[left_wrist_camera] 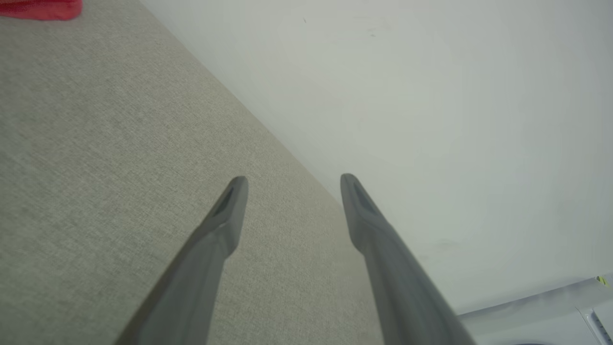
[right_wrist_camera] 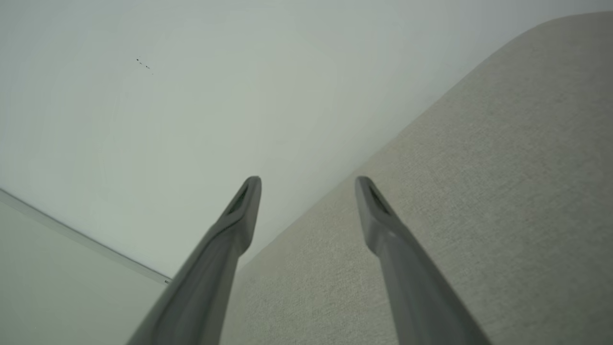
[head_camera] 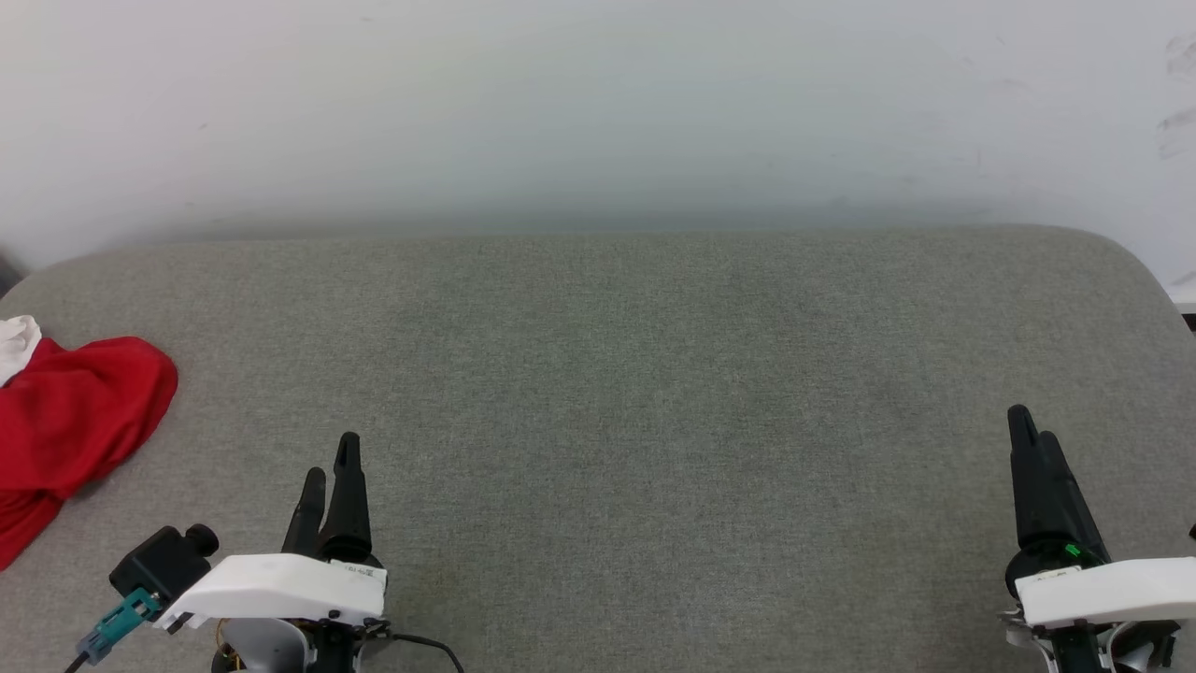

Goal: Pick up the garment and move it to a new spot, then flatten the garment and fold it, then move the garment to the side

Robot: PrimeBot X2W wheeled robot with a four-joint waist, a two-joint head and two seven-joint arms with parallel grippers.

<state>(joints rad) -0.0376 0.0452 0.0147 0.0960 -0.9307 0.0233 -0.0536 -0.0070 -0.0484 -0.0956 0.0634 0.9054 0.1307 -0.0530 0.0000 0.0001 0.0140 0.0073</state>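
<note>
Left claw is open and holds nothing. In the left wrist view, the left claw has its two long dark fingers well apart. Right claw is open and holds nothing too. In the right wrist view, the right claw shows the same wide gap.

The garment, a soft red jersey T-shirt, lies in a crumpled heap at the far left of the head view. A bit of white sleeve sits at the top of the heap. Part of the cloth runs out of the picture on the left. It rests on the big grey cloth-covered surface with rounded corners. The garment is to the left of the left claw and does not touch it. In the left wrist view, a thin strip of the garment peeks in at the top left corner, far from the fingers.

The left claw is low on the left side, with its fingers pointing toward the wall. The right claw is low on the right side, well apart from the left one. A small black camera with a blue-green plug sits on the white wrist by the left claw. Behind the surface stands a plain white wall with a few dark marks at the right.
</note>
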